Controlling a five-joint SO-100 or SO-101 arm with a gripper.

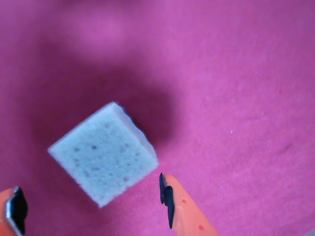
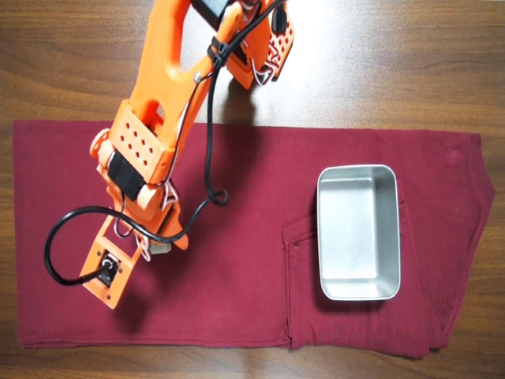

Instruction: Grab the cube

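Note:
The cube (image 1: 105,153) is a small pale grey block with a pitted matte surface, lying on the dark red cloth (image 1: 236,88). In the wrist view my gripper (image 1: 92,202) is open above it, with one orange finger (image 1: 12,209) at the lower left and the other finger (image 1: 172,199) just right of the cube's lower corner. The jaws stand apart from the cube. In the overhead view my gripper (image 2: 155,239) points down over the cloth's left half, and only a grey sliver of the cube (image 2: 163,249) shows under the arm.
A metal tray (image 2: 325,237) sits empty on the right half of the cloth (image 2: 237,300). The arm's base (image 2: 252,39) stands on the wooden table (image 2: 410,63) at the top. A black cable (image 2: 59,237) loops left of the wrist.

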